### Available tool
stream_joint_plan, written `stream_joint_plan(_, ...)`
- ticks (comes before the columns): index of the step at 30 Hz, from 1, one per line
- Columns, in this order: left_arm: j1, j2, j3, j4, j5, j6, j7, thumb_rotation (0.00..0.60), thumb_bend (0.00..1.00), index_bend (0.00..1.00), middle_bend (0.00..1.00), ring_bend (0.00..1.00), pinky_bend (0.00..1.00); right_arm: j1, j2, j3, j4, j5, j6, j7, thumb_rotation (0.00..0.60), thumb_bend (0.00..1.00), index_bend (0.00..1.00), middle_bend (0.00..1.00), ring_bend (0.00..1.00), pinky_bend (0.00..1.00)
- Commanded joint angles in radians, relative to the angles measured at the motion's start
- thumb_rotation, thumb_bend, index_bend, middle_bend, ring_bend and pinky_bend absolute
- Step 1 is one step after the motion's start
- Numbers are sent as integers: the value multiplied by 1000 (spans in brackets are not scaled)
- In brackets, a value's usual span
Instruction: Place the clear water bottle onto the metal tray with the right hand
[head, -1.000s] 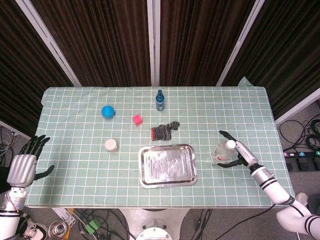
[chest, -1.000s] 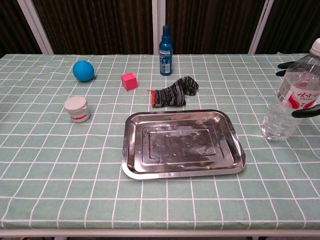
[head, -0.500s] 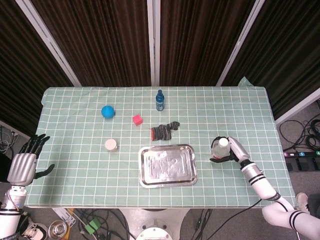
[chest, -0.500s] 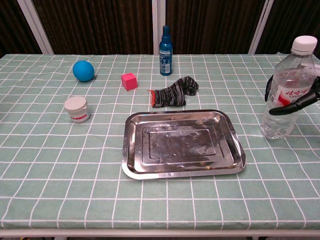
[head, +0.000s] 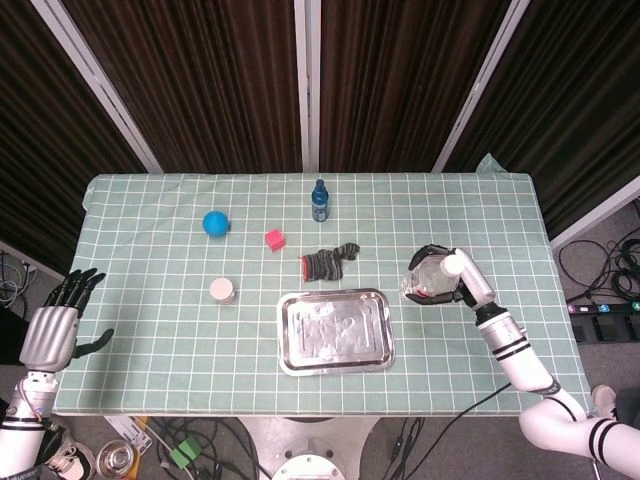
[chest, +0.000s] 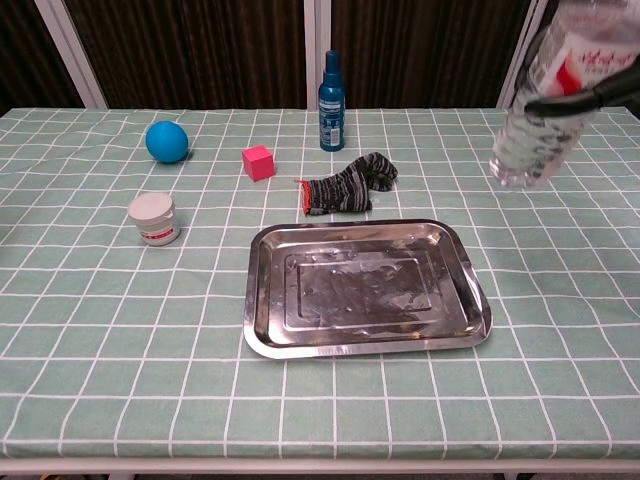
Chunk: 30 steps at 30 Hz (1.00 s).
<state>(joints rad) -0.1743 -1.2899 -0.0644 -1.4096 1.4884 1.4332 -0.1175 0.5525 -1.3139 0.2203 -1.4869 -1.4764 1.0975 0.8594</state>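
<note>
Above checked tablecloth (head: 150, 250), right hand (head: 452, 278) grips clear water bottle (chest: 545, 95) (apparently airborne); left hand (head: 50, 330) spread, empty.

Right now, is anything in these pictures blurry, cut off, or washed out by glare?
Chest view: the clear water bottle is cut off at the top edge, and the metal tray shows smeary reflections. Head view: the tray gives off pale glare, the bottle looks soft inside the right hand, and the left hand sits at the frame's left edge, off the table.

Dark curtains (head: 200, 80) behind — green checked table (head: 150, 300), cables on floor (head: 600, 260).
</note>
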Motion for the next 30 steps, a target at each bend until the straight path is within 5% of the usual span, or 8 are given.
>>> stream_joint_plan(1,1,-1,0,0,-1,1,-1,600,239,163,180,87,190,-12,49,30,-68,38,39,-67,600,87,737,598,386,391)
stream_joint_plan(9,9,1,4,9,-6,3,-9,600,240,162,180,87,190,-16,-103,-56,176,165,-154,-32,600,98,738,600,381,392)
stream_joint_plan(15,5,13,-2,1,-3,6,-14,600,239,163,180,87,190,13,-20,41,-21,15,27,-35,600,100,738,600,384,392)
stream_joint_plan(19,-2,10,-7,1,-4,0,-21,600,239,162,180,87,190,3,41,83,-137,10,95,-100,600,97,738,601,386,393)
stream_joint_plan(23,-2,5,-4,9,-3,-2,-30,600,239,163,180,87,190,-24,11,28,-82,95,35,-124,600,97,738,602,386,393)
stream_joint_plan(27,3,5,1,17,-6,-3,-40,600,239,163,180,87,190,-22,-84,-54,91,189,-131,-110,600,97,738,601,383,392)
stream_joint_plan(30,5,5,2,21,-4,0,-39,600,239,162,180,87,190,-25,-119,-71,142,161,-137,-92,600,101,738,601,380,392)
